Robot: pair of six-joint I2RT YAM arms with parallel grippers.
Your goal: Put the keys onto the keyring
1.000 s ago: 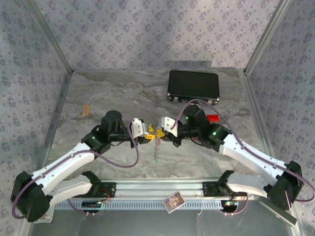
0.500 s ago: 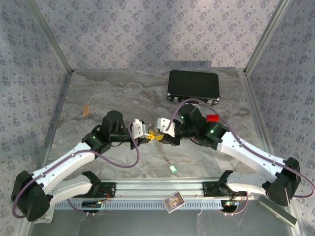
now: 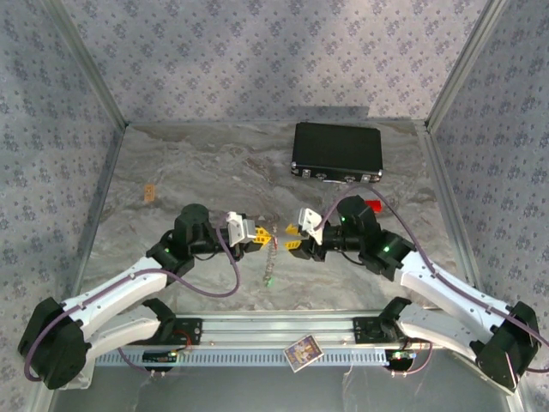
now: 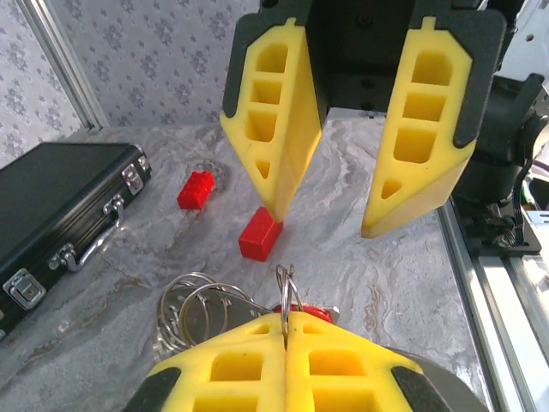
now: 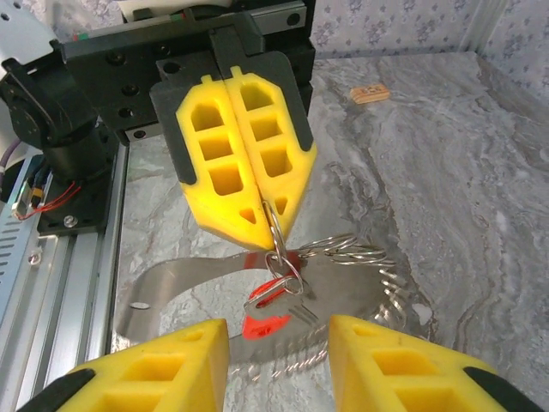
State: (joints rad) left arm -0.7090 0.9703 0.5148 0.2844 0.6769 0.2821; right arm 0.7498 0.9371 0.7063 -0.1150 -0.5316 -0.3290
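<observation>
My left gripper is shut on the keyring, a thin silvery wire loop pinched edge-on between its yellow fingers. In the right wrist view the same ring hangs below those shut fingers, and a small link carries the red-tagged key. More silvery loops trail to the right of it. A chain with a green tag hangs below the left gripper in the top view. My right gripper faces the left one a little apart, open, its jaws on either side below the red key with nothing between them.
A black case lies at the back of the table. Two red blocks sit on the marble beyond the grippers. A small tan piece lies far left. A card rests on the front rail.
The right gripper has opened and drawn back to the right, away from the left gripper. The chain with the green tag swung out toward the front and hangs straight down again.
</observation>
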